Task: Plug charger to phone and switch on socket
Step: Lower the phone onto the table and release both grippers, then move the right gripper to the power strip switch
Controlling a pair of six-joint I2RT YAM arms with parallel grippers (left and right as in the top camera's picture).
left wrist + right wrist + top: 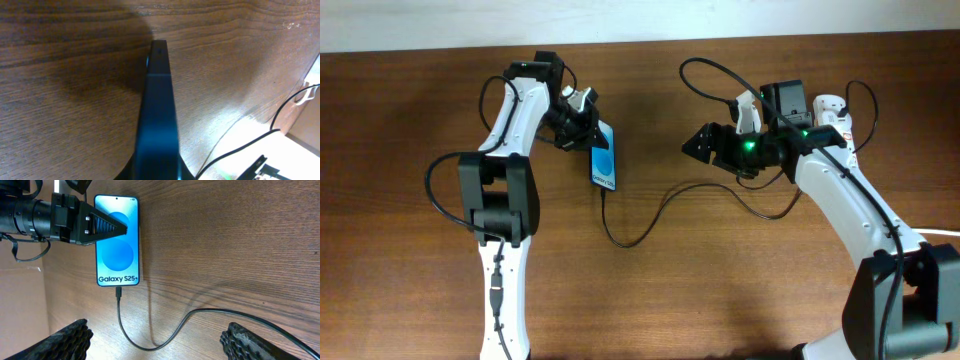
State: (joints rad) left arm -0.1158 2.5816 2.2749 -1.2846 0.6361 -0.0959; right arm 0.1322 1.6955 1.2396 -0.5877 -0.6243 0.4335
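The phone (pixel 605 160) has its blue screen up at the table's centre left; the right wrist view shows its "Galaxy S25+" text (pixel 117 255). My left gripper (pixel 582 128) is shut on its upper left edge, with one finger (pixel 107 227) over the screen. In the left wrist view the phone (pixel 160 120) appears edge-on, running out from the jaws. The charger, a thin black cable (pixel 632 240), has its tip in the phone's bottom port (pixel 118 291) and loops right. My right gripper (pixel 157 340) is open and empty, to the right of the phone (pixel 705 145). I cannot make out the socket.
The black cable (pixel 200 312) lies on the wood between my right fingers and runs on under the right arm (pixel 840 190). A thin white cord (pixel 945 231) shows at the right edge. The table's far edge meets a pale wall (pixel 640 20).
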